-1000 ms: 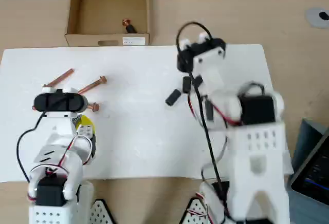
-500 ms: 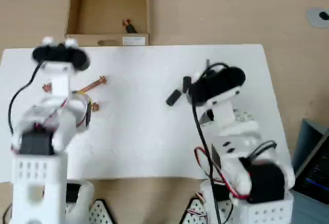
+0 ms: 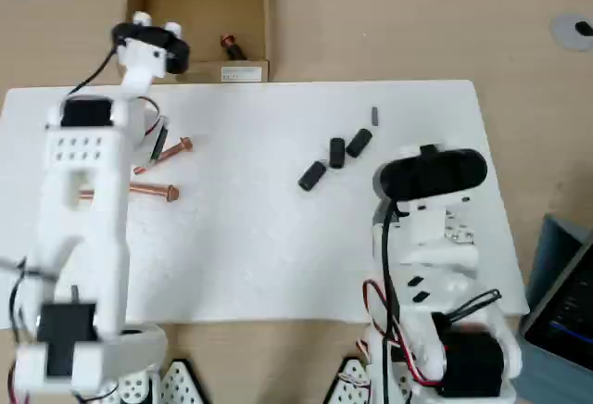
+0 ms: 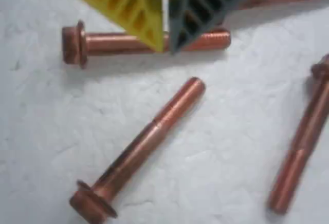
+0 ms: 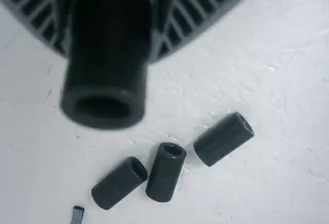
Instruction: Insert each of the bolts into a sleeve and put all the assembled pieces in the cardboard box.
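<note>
Pinching one black sleeve (image 5: 104, 93), the right end effector (image 5: 110, 44) hangs near three loose sleeves (image 5: 165, 171) on the white table (image 5: 277, 80); the left end effector (image 4: 165, 41), pressed together, sits over copper bolts (image 4: 141, 144).

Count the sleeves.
5. One sleeve between the right gripper's jaws; three on the mat, near, middle, far; apparently a fifth on the bolt in the box. More could hide beneath the arms.

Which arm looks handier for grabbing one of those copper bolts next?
Left. The left gripper hangs right over the bolts. The right gripper holds a black sleeve on the other side of the table.
</note>
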You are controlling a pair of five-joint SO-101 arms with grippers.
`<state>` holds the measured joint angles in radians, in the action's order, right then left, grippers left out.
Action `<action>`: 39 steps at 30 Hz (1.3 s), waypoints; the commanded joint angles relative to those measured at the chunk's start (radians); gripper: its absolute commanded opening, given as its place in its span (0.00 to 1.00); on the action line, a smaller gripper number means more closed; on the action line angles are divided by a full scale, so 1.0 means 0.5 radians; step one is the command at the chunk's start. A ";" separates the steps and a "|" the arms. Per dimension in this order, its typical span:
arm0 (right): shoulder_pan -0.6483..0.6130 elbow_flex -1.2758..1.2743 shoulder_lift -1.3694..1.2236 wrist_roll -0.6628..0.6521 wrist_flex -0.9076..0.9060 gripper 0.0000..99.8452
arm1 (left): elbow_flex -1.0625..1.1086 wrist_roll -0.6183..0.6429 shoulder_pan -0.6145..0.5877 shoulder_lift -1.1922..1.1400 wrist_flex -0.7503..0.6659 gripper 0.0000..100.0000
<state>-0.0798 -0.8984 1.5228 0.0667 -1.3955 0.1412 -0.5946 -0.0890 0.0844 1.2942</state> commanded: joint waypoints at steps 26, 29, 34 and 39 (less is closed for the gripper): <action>0.017 -0.075 0.026 0.006 0.083 0.01 | -1.758 -0.641 0.058 -1.548 0.712 0.13; 0.017 -0.075 0.026 0.006 0.083 0.01 | -1.758 -0.641 0.077 -1.594 0.703 0.13; 0.017 -0.075 0.026 0.006 0.083 0.01 | -1.761 -0.638 0.068 -1.695 0.629 0.13; 0.017 -0.075 0.026 0.006 0.083 0.01 | -1.761 -0.644 0.058 -1.788 0.531 0.07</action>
<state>-0.0798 -0.9367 1.5321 0.0667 -1.3802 -0.6920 -0.9106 -0.0675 -0.8086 1.5827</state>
